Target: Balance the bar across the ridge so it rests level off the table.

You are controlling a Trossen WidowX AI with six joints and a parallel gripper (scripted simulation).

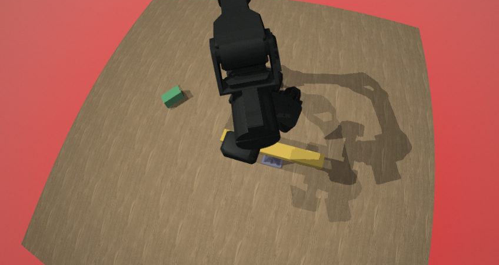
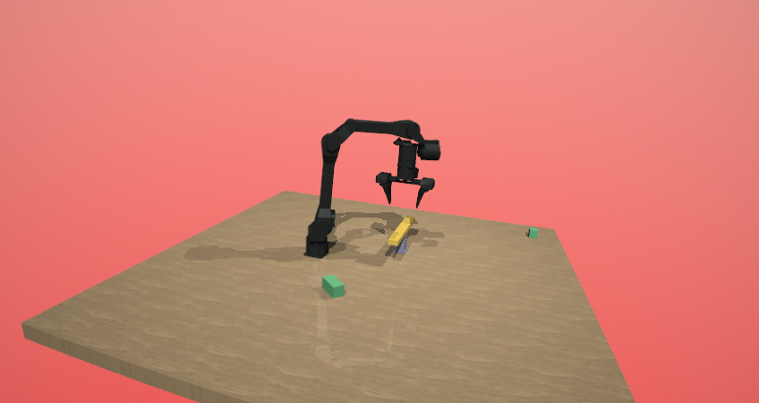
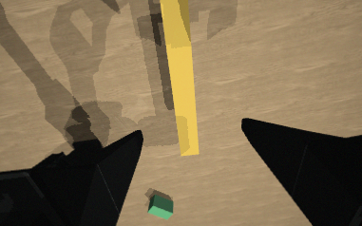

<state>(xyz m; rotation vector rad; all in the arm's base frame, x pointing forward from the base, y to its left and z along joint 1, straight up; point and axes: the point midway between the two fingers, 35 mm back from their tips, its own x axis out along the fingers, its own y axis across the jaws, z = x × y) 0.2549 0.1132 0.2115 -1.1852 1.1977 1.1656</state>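
Note:
The yellow bar lies across the top of the small lilac ridge. In the exterior view its near end stands off the table, with shadow beneath. I cannot tell whether the bar is exactly level, and the contact with the ridge is mostly hidden. My gripper is wide open and empty. Its fingertips are above the bar and apart from it, one to each side in the wrist view. In the top view the arm covers part of the bar.
A green block lies on the wooden table, away from the bar. A second small green block sits near the table's far right edge. A green block also shows low in the wrist view.

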